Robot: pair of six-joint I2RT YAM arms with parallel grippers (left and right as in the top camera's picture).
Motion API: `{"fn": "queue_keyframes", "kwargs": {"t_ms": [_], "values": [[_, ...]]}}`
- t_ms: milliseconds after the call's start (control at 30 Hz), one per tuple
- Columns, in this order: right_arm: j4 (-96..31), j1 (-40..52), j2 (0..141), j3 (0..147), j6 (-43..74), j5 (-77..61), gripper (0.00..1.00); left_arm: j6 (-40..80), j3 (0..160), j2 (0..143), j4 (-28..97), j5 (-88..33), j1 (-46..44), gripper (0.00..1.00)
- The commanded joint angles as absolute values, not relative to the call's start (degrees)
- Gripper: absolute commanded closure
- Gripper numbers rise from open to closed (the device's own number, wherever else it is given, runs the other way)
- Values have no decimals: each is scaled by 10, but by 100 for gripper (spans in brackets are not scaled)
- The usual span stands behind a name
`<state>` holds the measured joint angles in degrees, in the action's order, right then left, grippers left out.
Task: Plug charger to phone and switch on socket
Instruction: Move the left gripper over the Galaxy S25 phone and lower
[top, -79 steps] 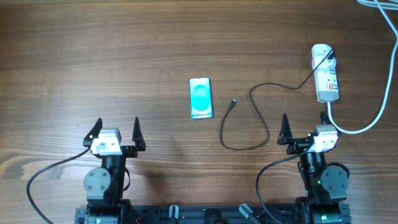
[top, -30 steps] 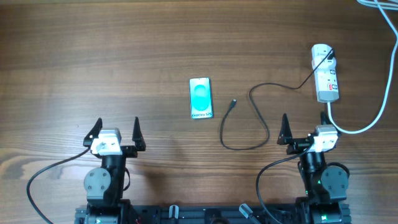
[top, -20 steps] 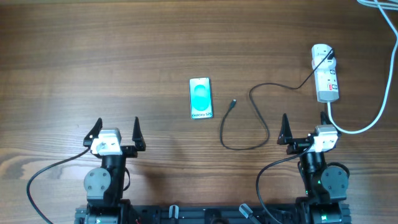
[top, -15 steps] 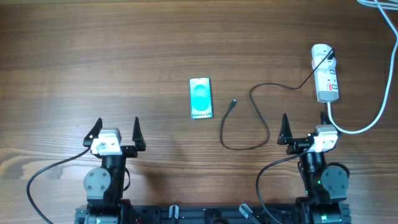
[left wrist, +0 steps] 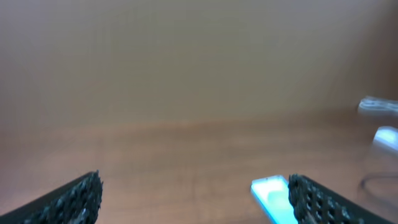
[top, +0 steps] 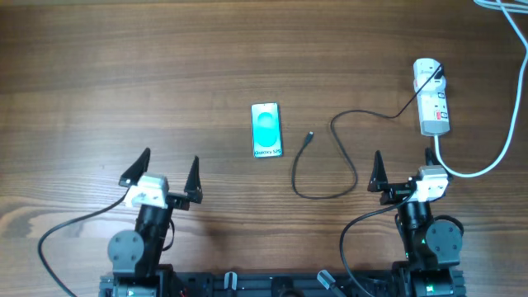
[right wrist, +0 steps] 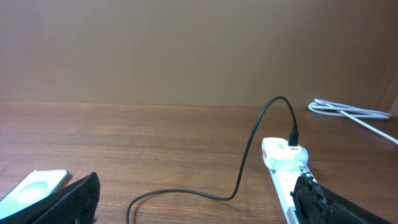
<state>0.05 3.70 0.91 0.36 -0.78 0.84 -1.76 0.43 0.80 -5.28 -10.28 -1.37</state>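
The phone lies flat mid-table with its teal screen up; it shows blurred in the left wrist view and at the lower left of the right wrist view. The charger cable loops on the table, its connector tip lying loose right of the phone. Its black plug sits in the white socket, which also shows in the right wrist view. My left gripper is open and empty, near and left of the phone. My right gripper is open and empty, just near of the socket.
The socket's thick white cord curves off the strip's near end and runs up the table's right side; it also shows in the right wrist view. Bare wooden tabletop lies around.
My left gripper has shifted a little to the right and forward, turning toward the phone; its wrist view is blurred. The right arm, phone, cable and socket have not moved.
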Motion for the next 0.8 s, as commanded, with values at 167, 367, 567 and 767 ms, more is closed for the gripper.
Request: {"fn": "queue_keyframes", "kwargs": {"t_ms": [167, 367, 567, 767], "values": [[3, 37, 9, 3, -15, 1, 0, 97, 26, 4, -157, -122, -9, 0], [4, 37, 9, 3, -15, 1, 0, 97, 88, 29, -154, -122, -9, 0], [4, 37, 9, 3, -15, 1, 0, 94, 244, 172, -12, -122, -9, 0], [4, 37, 9, 3, -15, 1, 0, 95, 474, 367, 240, -127, -9, 0]]}}
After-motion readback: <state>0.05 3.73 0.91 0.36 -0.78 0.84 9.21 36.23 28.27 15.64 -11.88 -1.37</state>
